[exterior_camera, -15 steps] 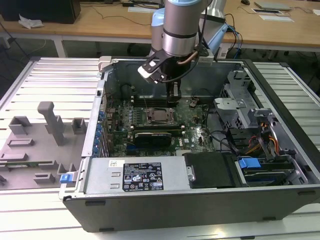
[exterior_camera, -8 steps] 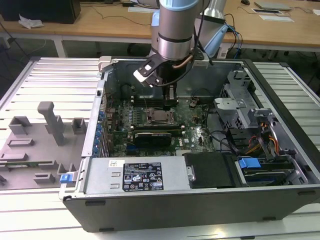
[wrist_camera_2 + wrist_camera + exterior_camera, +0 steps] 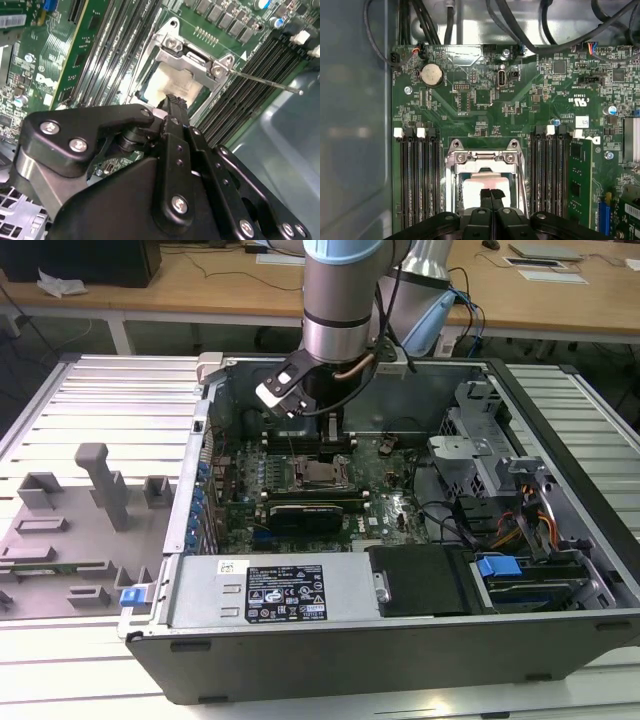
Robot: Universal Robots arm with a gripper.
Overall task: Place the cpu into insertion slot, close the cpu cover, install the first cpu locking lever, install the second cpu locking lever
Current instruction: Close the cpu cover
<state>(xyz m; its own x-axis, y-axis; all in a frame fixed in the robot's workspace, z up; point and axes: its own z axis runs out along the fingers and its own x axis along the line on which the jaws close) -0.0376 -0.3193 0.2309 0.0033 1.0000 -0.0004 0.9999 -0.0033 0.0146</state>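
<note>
The cpu point(image 3: 471, 192) lies in the insertion slot point(image 3: 320, 475). Its pale face shows through the window of the cpu cover point(image 3: 192, 59), which seems to lie flat around it. The open computer case point(image 3: 300, 665) stands on the ribbed tabletop point(image 3: 100, 400), and the arm point(image 3: 340, 300) reaches down into it. On the green motherboard point(image 3: 485, 110), dark memory slots point(image 3: 417, 175) run on both sides of the slot. The gripper point(image 3: 492, 194) hangs just above the cpu, fingers pressed together with nothing between them. A thin locking lever point(image 3: 265, 83) sticks out beside the cover.
</note>
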